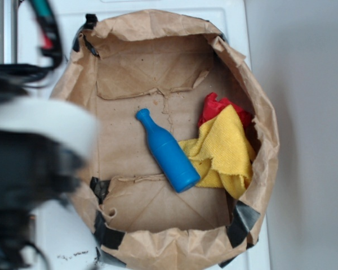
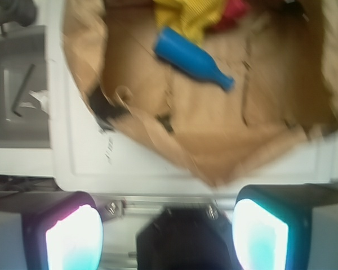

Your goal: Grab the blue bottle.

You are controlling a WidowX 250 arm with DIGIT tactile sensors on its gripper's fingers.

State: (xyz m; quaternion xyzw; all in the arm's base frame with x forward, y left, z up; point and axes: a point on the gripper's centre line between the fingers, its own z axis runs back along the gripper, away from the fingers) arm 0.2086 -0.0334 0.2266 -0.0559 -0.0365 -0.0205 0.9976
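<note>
Nearest your wrist camera are the tool's (image 2: 168, 236) two glowing pads (image 2: 73, 239), spread wide with nothing between them; you hold nothing, and the tool sits outside the bag, over the white desk (image 2: 135, 163).

The blue bottle (image 2: 192, 58) lies ahead of the tool and a little to its right side in the wrist view, flat on its side on the floor of the brown paper bag (image 2: 225, 152). Its neck points right and toward you in that view, its base away. It lies down because the smooth round body has nothing to prop it; judged from that shape, it may roll or slip if you pinch it off-centre.

The base rests against the yellow-and-red cloth (image 1: 225, 147), touching it or lying slightly over its edge. I cannot tell which. The cloth is bunched farther from the tool than the bottle, so the neck and mid-body stand clear on your side.

Around both, the bag's crumpled walls rise, held with black tape (image 1: 241, 222). You will likely need to clear the near wall before coming down, jaws set across the body.
</note>
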